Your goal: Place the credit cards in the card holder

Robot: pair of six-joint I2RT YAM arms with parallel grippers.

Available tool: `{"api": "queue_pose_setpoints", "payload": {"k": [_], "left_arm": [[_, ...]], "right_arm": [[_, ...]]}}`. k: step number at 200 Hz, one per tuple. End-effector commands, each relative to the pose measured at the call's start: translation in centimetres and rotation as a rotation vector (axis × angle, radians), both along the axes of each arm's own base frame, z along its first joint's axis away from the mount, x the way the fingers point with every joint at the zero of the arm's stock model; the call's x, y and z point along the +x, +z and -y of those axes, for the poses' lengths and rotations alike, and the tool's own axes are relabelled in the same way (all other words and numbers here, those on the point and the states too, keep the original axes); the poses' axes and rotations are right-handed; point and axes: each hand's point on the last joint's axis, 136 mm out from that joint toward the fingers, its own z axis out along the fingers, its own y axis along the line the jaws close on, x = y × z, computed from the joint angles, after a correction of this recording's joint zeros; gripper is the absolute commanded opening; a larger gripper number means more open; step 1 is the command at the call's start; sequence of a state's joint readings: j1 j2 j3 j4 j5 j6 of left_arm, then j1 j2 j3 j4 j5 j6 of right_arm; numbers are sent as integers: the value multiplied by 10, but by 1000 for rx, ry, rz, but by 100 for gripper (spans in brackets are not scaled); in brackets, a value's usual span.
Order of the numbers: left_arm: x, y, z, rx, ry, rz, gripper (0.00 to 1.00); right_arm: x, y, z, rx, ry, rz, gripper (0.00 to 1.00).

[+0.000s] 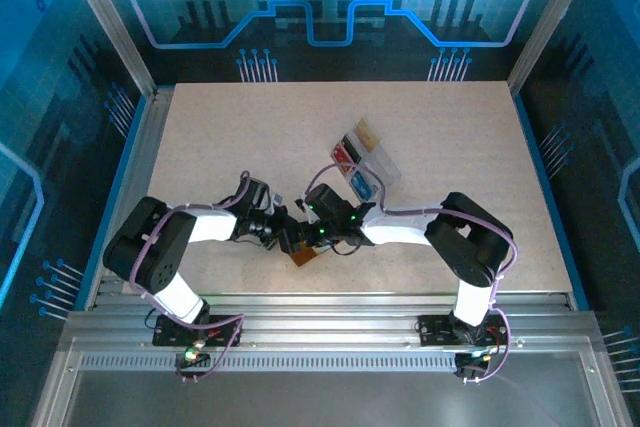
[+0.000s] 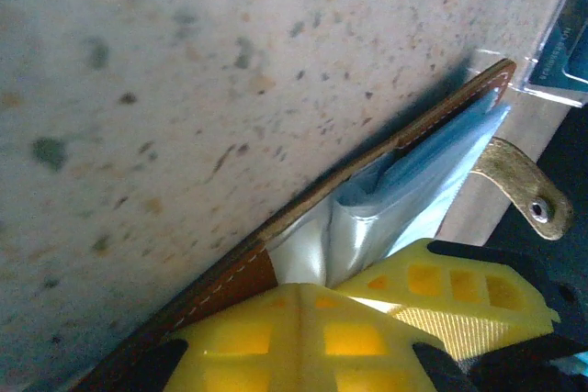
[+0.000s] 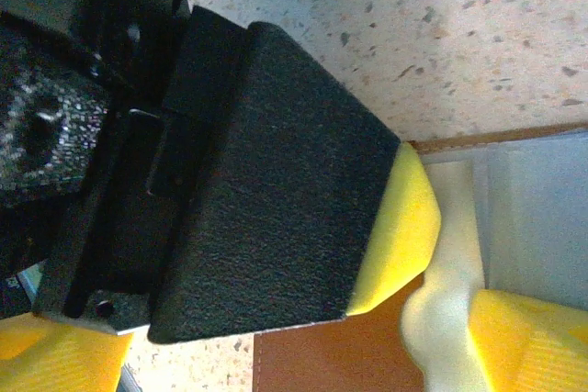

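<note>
1. The left gripper [image 2: 344, 296] has its yellow fingers [image 2: 294, 341] pressed together over the inside of the card holder [image 2: 241, 273], where the brown leather meets the pale inner pockets [image 2: 413, 172]
2. The right gripper [image 3: 285, 355] stands wide apart and holds nothing: one yellow finger [image 3: 524, 337] sits at the lower right of its wrist view and the other at the lower left corner
3. Between those two fingers the right wrist view shows a black finger of the left gripper with a yellow tip [image 3: 400, 227], resting on the holder's pale lining beside the brown leather
4. The card holder lies open on the speckled table [image 2: 184, 89], with its stitched leather rim running diagonally across the left wrist view
5. A tan strap [image 2: 510, 176] with a small metal snap [image 2: 540, 210] sticks out from the far side of the holder
6. From above, the card holder [image 1: 305, 255] is near the front middle of the table, with the left gripper [image 1: 285, 232] and the right gripper [image 1: 318, 232] meeting over it
7. A clear tray [image 1: 388, 175] lies just beyond the grippers, toward the right and further back
8. The tray holds a blue credit card [image 1: 362, 184] at its near end, a red card [image 1: 343, 154] in the middle and a tan card [image 1: 367, 133] at the far end
9. No card can be made out inside the holder's pockets
</note>
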State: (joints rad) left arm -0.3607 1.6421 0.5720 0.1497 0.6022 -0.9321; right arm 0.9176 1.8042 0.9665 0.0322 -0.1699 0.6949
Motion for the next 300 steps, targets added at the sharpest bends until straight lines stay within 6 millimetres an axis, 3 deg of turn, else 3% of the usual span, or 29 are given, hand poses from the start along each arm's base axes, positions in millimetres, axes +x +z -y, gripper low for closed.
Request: {"api": "queue_pose_setpoints", "payload": {"k": [1,12,31,74,116,148,170,190,212,224,263,300], "left_arm": [[-15,-28,0,44,-46,-68,4],[-12,-30,3,53,-63,-66,5],[-5,-28,11,72,-101,-48,6],[20,-18,38,117,-192,20,9],[32,-21,56,143,-259,67,9],[28,-24,64,152,-314,98,10],[25,-33,67,162,-329,86,9],[23,-34,66,164,-328,80,9],[23,-32,65,170,-324,87,9],[24,-33,64,171,-320,85,9],[22,-35,63,180,-321,79,9],[21,-36,63,177,-324,73,9]], "right_arm": [[-11,-39,41,-131,-51,-97,95],[-7,-39,47,-137,-87,-96,95],[-13,-52,74,-171,-185,-107,93],[-20,-53,119,-180,-433,-69,91],[-11,-20,125,-224,-452,35,91],[-1,10,129,-316,-385,103,88],[7,30,135,-379,-331,149,78],[17,38,141,-435,-296,154,55],[23,31,143,-497,-247,135,32],[28,27,148,-549,-250,130,25],[32,7,160,-637,-254,107,24],[31,-12,169,-692,-256,81,36]]}}
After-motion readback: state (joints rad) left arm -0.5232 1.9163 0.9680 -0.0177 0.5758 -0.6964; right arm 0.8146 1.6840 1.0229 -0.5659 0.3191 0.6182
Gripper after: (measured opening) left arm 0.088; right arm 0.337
